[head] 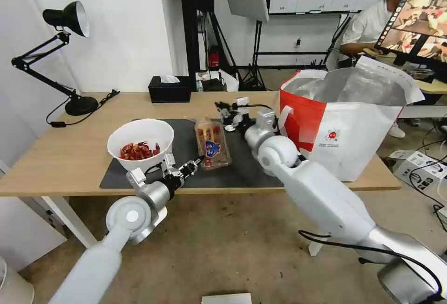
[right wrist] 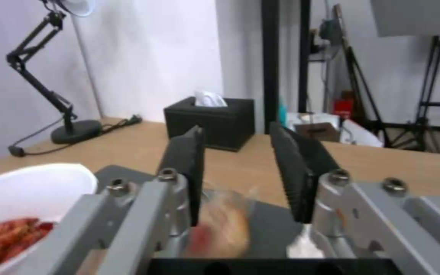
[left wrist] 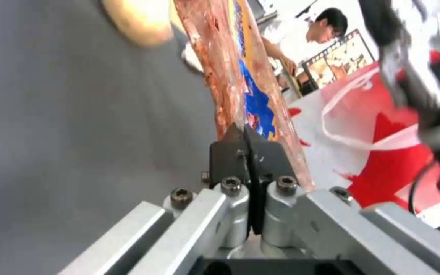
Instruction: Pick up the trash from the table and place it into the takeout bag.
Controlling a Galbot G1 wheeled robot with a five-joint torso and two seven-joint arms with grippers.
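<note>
A clear hinged tray [head: 213,148] with food scraps lies on the dark mat [head: 247,169] of the wooden table [head: 70,155]. My left gripper [head: 196,160] is at the tray's near corner, and in the left wrist view its fingers [left wrist: 230,152] are shut on the tray's edge [left wrist: 230,76]. The white bowl [head: 139,127] of red crayfish shells stands just to the left. My right gripper [head: 227,108] hovers open over the mat's far side, nothing between its fingers [right wrist: 291,168]; a cream knotted bag [right wrist: 225,221] lies below it. A crumpled tissue [head: 229,128] lies beside the tray. The takeout bag [head: 354,127] stands open on the right.
A black tissue box [head: 170,89] sits at the table's far edge. A black desk lamp [head: 81,105] with its cable stands at the far left. My right forearm [head: 279,152] stretches across the mat next to the takeout bag. Boxes and cables [head: 419,164] lie on the floor at right.
</note>
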